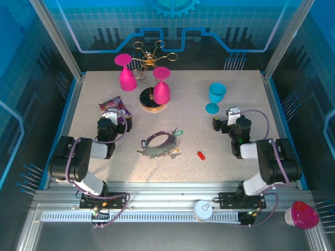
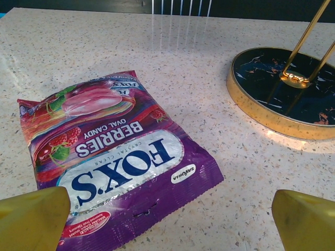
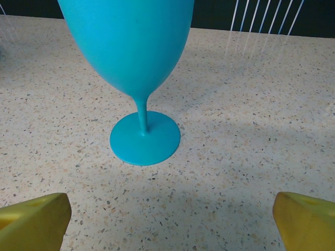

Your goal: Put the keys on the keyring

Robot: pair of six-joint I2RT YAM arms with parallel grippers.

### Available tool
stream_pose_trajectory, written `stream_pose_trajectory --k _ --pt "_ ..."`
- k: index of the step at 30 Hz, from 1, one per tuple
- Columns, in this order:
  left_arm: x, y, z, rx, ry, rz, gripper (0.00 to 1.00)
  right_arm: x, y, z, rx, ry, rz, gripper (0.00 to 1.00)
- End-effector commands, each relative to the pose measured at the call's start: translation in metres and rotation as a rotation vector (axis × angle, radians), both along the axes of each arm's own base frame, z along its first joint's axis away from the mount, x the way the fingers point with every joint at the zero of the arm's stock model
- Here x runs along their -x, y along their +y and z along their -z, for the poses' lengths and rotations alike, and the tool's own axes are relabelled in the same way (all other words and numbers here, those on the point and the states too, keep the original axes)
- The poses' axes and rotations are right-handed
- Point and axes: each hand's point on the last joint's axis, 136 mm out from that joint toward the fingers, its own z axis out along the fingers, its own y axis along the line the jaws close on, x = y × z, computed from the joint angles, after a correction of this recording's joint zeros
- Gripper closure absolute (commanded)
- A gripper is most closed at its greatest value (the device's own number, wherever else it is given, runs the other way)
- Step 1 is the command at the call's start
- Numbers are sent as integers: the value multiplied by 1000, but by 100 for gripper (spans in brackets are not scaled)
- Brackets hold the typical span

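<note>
Left pincer (image 2: 170,225) gapes wide, empty; arm folded low, elbow back, nose at candy bag (image 2: 115,157). Right pincer (image 3: 170,222) same, facing blue goblet (image 3: 141,52). Keyring (image 1: 159,140) lies mid-counter (image 1: 235,89) btwn arms, keys (image 1: 157,153) bunched at its near edge, red-tag key (image 1: 200,155) apart.

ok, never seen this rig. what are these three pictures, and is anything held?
Two robot arms are bolted at the near edge of a table. The wide picture comes from a fixed camera above and behind them. The other two come from wrist cameras; the yellow corner blocks are fingertips. The left end effector faces a candy bag and a round gold base; the right end effector faces a blue glass. Mid-table lie a dark keyring, keys clustered at it, and a red-tagged key apart. Two pink glasses hang upside down on the gold rack. Both end effectors are open, holding nothing.
</note>
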Motion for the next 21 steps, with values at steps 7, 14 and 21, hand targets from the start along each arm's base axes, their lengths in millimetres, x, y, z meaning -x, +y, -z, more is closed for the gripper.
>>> stream_pose_trajectory --k 7,14,21 --pt "-4 -1 -19 22 -50 30 1 2 8 -20 -28 -76 -84 0" --pt "17 -8 -70 8 -118 41 1 21 3 -68 -11 -133 -13 0" --pt "41 -24 -103 288 -55 36 1 44 6 -73 -315 83 125 13"
